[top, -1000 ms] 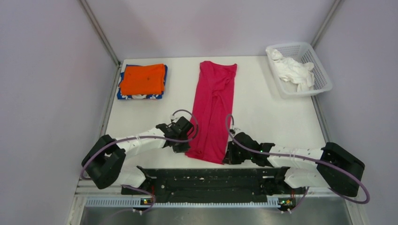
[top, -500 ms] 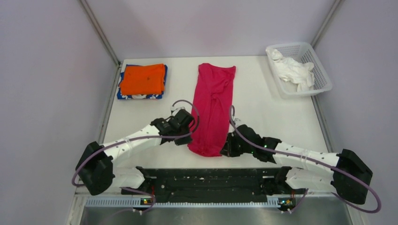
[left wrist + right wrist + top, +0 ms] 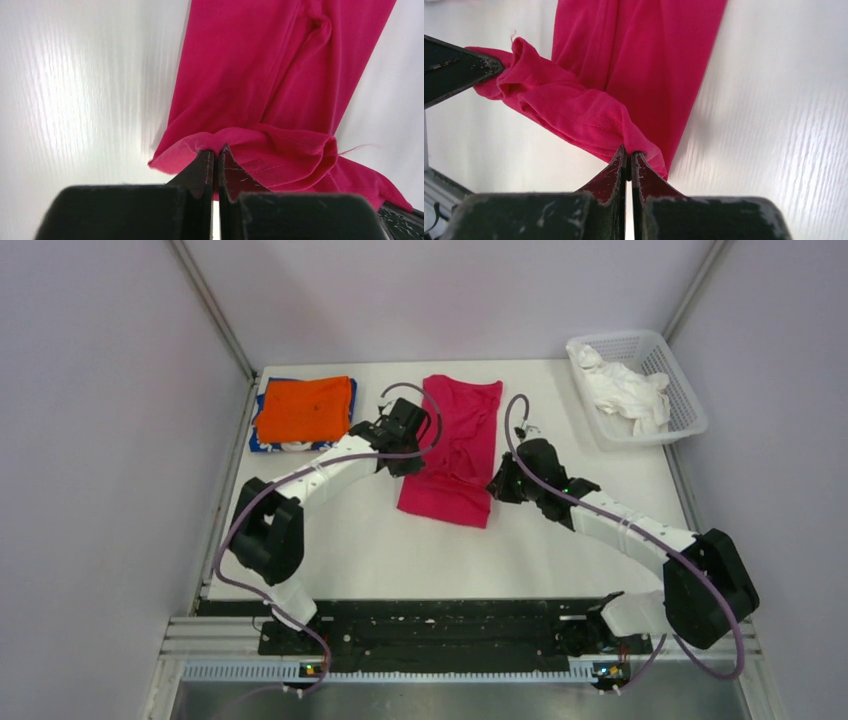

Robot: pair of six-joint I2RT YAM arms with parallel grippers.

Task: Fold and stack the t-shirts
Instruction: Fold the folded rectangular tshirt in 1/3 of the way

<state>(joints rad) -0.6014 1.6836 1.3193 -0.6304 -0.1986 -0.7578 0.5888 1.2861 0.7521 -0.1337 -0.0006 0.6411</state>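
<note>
A magenta-red t-shirt [image 3: 455,455] lies lengthwise in the middle of the white table [image 3: 330,540]. Its near end is lifted and doubled back over the rest. My left gripper [image 3: 417,464] is shut on the hem's left corner [image 3: 216,150], and the cloth [image 3: 260,75] bunches over the tips. My right gripper [image 3: 497,485] is shut on the hem's right corner [image 3: 629,150], with the hem [image 3: 569,110] sagging between the two grippers. One left finger [image 3: 454,65] shows in the right wrist view. A folded orange t-shirt [image 3: 303,408] rests on a folded blue one [image 3: 300,447] at the far left.
A white mesh basket [image 3: 690,420] holding crumpled white cloth [image 3: 625,385] stands at the far right corner. Grey walls close in the table on the left, the back and the right.
Both grippers have carried the shirt's near hem away from the table's front edge toward the far end, and the visible shirt has shortened. Both arms are stretched further out.
</note>
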